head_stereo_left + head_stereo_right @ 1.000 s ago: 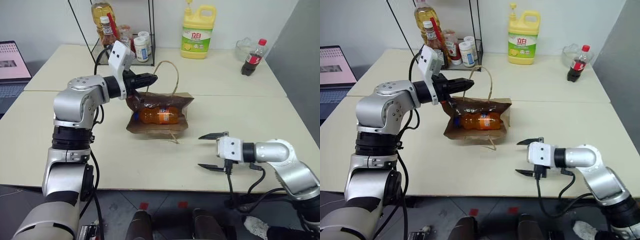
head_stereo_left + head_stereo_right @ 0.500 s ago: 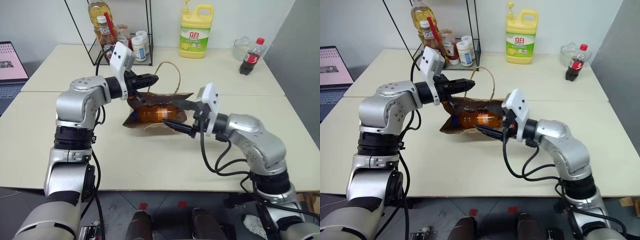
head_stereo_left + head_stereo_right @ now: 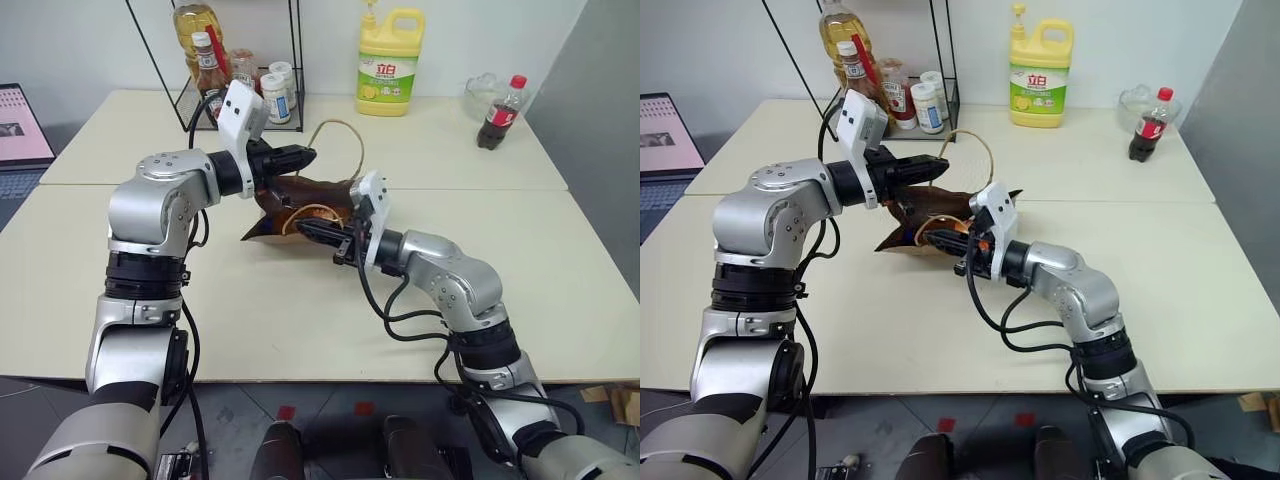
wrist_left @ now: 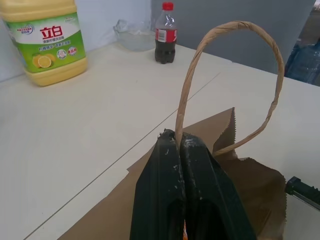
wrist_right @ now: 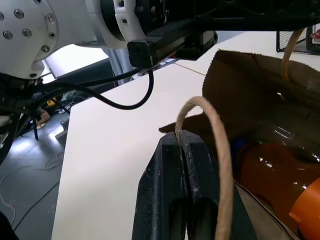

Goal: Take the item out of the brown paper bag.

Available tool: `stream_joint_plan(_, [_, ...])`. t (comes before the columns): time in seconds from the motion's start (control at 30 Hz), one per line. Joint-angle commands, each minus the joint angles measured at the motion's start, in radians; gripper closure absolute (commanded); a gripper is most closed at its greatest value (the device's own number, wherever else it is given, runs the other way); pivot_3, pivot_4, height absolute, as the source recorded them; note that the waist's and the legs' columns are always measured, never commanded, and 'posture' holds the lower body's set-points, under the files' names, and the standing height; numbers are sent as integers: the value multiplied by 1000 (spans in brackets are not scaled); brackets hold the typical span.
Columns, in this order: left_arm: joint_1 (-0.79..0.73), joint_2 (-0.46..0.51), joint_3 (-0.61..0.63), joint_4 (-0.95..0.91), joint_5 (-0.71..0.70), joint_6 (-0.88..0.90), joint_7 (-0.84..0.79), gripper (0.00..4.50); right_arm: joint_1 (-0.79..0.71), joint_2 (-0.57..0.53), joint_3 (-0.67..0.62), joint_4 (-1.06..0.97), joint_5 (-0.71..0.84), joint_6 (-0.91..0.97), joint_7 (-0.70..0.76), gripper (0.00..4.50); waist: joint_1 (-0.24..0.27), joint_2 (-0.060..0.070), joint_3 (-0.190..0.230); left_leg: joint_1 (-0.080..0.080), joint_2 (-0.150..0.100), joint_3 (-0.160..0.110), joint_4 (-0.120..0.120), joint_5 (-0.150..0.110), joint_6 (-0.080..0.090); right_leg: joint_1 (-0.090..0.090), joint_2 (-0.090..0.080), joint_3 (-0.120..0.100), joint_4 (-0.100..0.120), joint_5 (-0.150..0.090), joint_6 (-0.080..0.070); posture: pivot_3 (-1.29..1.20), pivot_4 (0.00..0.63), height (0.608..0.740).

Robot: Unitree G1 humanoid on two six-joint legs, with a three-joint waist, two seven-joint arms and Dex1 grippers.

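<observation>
The brown paper bag stands upright on the pale counter, its mouth lifted and pulled apart between the 2 arms. The left gripper has its jaws closed on 1 tan cord handle of the bag; that handle loops upright above the fingers. The right gripper reaches in from the opposite side with its jaws closed on the bag's other cord handle, which arches over its black fingertips. In the head views the right gripper sits just in front of the bag's lower edge, and the left gripper sits just above the bag, so the 2 are near each other with the bag between them. The orange drink bottle lies inside the bag on its side, its orange body plain through the open mouth in the right wrist view; a bit of blue shows at its end. At the far side of the counter stand a yellow detergent jug, a dark cola bottle with a red cap, and a black wire rack with sauce bottles and jars. A laptop sits at the left edge.
</observation>
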State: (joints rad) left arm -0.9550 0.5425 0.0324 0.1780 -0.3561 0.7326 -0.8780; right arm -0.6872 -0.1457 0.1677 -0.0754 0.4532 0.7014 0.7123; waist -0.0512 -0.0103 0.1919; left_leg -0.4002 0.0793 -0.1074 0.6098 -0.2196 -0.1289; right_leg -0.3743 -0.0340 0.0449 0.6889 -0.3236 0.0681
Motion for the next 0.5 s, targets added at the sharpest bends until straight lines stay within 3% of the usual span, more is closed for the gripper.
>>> stream_joint_plan(0.03, [-1,21,25,-47,-19,-2,6,4500,19,-77,28,-95,6,-23,83,4448,1,0,0,0,0,0,0,0,0,0,0,0,0,0,0,0,150,740])
stream_joint_plan(0.3, [7,17,22,-49,-23,-4,14,4500,170,-317,178,-287,-56,-77,232,4448,0,0,0,0,0,0,0,0,0,0,0,0,-1,0,0,0,150,740])
stream_joint_plan(0.5, [6,3,9,-44,-22,-9,12,4500,237,-475,321,-234,-286,-335,307,4448,1,0,0,0,0,0,0,0,0,0,0,0,-2,0,0,0,150,740])
